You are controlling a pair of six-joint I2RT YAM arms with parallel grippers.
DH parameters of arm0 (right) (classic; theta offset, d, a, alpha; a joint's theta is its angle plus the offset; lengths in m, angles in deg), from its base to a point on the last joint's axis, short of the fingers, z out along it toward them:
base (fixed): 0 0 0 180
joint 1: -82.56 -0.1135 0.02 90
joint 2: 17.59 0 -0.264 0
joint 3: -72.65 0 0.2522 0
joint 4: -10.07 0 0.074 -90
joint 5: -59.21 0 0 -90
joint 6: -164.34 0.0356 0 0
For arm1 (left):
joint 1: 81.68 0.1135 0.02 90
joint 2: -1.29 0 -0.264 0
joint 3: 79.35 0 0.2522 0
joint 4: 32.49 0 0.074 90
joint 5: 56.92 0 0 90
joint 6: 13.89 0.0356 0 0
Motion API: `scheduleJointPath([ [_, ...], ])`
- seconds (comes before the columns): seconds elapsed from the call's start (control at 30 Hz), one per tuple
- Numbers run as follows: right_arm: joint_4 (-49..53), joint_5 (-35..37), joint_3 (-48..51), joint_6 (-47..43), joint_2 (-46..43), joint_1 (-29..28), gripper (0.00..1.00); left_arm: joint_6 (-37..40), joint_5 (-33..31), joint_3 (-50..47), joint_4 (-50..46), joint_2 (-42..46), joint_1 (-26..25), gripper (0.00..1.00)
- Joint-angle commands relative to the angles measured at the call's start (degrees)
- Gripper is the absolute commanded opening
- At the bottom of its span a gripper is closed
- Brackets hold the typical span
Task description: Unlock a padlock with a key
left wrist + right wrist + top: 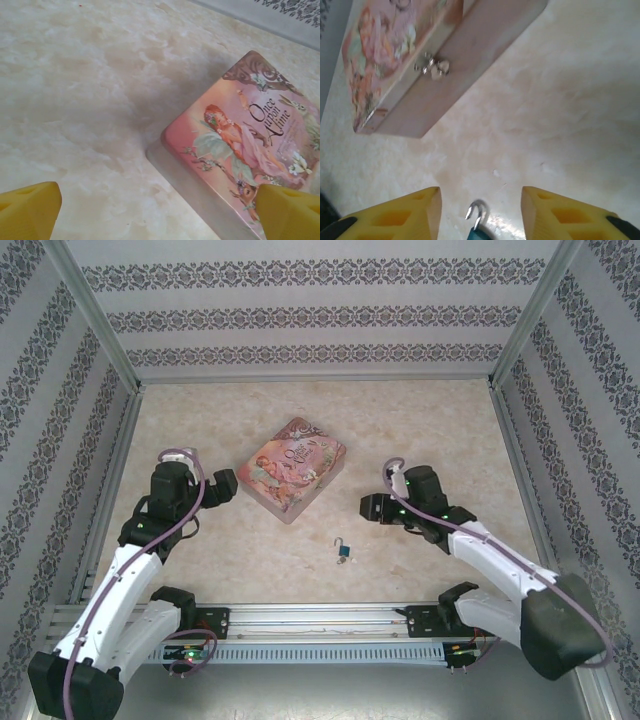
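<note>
The padlock (343, 553), tiny with a teal body and a thin silver shackle, lies on the marbled table in front of the pink tin. In the right wrist view its shackle (478, 213) is swung out like a hook, and the body reaches the bottom edge. My right gripper (480, 196) hovers over it, open, its yellow fingers (400, 216) apart on either side and touching nothing; from above, the right gripper (372, 506) sits up and right of the lock. My left gripper (222, 487) stands open beside the tin's left corner. I cannot make out the key.
The pink illustrated tin (293, 468) lies at the table's middle, its lid (250, 145) facing up and its small metal clasp (432, 66) on the side wall. Patterned walls enclose the table on three sides. An aluminium rail (320, 618) runs along the near edge.
</note>
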Motion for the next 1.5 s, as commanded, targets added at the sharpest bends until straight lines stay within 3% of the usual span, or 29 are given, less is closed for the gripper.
scheduleJointPath([
  [0.0,3.58,5.54,-1.64,-5.78,-4.03,2.86,0.51,3.27,-4.08,-1.03,3.30,0.80,1.30,0.99],
  [0.27,0.71,13.70,-2.51,-18.93,-6.92,13.17,0.77,10.25,-11.63,-5.04,12.85,0.11,3.38,0.99],
  [0.5,-14.53,19.70,1.67,-27.37,-2.03,18.02,0.94,14.86,-18.83,-9.11,22.83,-2.82,5.31,0.99],
  [0.83,-40.62,17.15,8.44,-31.06,10.01,20.67,0.98,17.88,-22.70,-13.52,33.30,-7.75,8.34,0.99],
  [0.97,-51.29,16.96,9.61,-30.07,15.96,21.20,0.98,18.73,-20.07,-15.44,39.23,-11.14,9.10,0.99],
  [1.27,-64.80,13.90,9.87,-29.69,27.71,22.21,0.98,20.87,-17.07,-18.57,52.88,-20.11,9.67,0.99],
  [1.47,-62.87,11.71,9.17,-28.04,27.62,24.06,0.98,21.63,-13.87,-20.74,62.43,-25.24,9.98,0.99],
])
